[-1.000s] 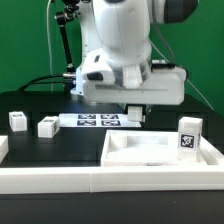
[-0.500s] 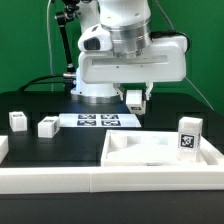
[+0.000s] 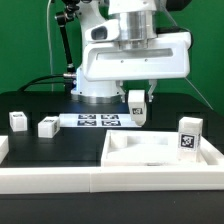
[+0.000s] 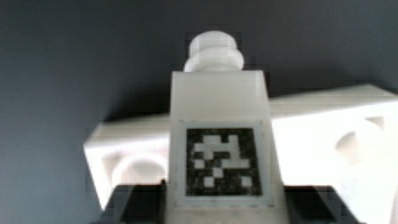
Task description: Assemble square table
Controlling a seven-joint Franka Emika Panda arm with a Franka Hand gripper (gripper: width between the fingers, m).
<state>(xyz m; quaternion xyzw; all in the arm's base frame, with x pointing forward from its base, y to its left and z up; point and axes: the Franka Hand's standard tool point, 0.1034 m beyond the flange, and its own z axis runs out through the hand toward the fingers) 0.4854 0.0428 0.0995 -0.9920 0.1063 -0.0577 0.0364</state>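
Note:
My gripper (image 3: 137,99) hangs above the table at the back, shut on a short white leg (image 3: 138,107) with a black-and-white tag. In the wrist view that leg (image 4: 217,105) fills the middle. Its threaded tip (image 4: 214,48) points away from the camera, and the dark fingers (image 4: 139,203) clamp its sides. The square table's white slab (image 3: 150,152) lies at the front, towards the exterior view's right, and shows below the held leg in the wrist view (image 4: 338,125). Another tagged leg (image 3: 189,135) stands at the slab's right edge. Two more legs (image 3: 18,121) (image 3: 47,127) sit at the left.
The marker board (image 3: 98,120) lies flat behind the slab, left of the held leg. A long white border rail (image 3: 60,181) runs along the front edge, with another piece (image 3: 3,148) at the far left. The robot base and cables stand at the back.
The wrist has turned and risen, so the white hand body hides less of the leg. The held leg now hangs in plain view, slightly higher.

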